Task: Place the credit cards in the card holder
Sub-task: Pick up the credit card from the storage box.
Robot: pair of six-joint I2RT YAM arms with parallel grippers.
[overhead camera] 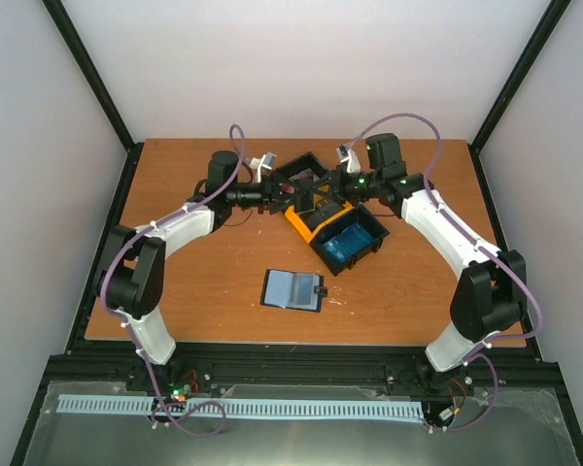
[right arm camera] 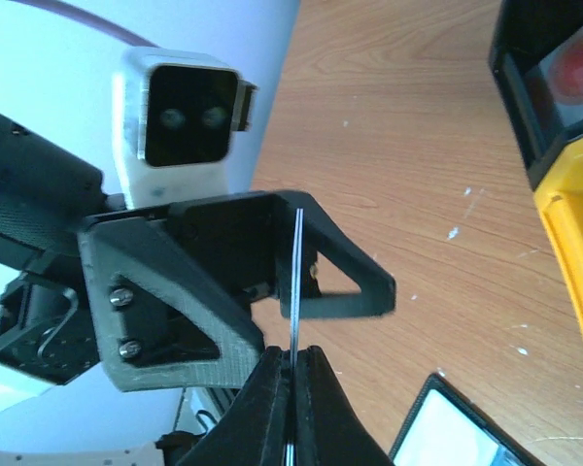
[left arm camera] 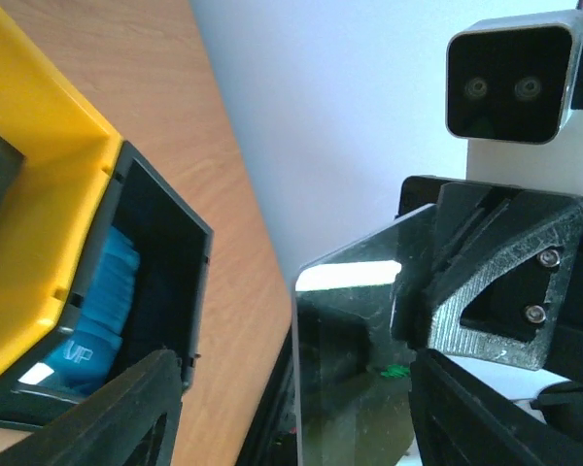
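Observation:
A dark glossy credit card (left arm camera: 355, 359) is held in the air above the bins; it is edge-on in the right wrist view (right arm camera: 297, 262). My right gripper (right arm camera: 291, 354) is shut on its edge, and it also shows in the top view (overhead camera: 323, 189). My left gripper (left arm camera: 291, 374) is open with its fingers on either side of the card, not closed on it; it shows in the top view (overhead camera: 288, 199). The black card holder (overhead camera: 293, 289) lies open on the table nearer the front, and a corner of it shows in the right wrist view (right arm camera: 457, 432). Blue cards (overhead camera: 351, 242) lie in a black bin.
The joined black-yellow-black bins (overhead camera: 306, 225) stand under both grippers. The blue cards (left arm camera: 97, 311) and the yellow bin (left arm camera: 49, 194) show in the left wrist view. A red-marked card (right arm camera: 571, 78) lies in the other black bin. White walls enclose the table.

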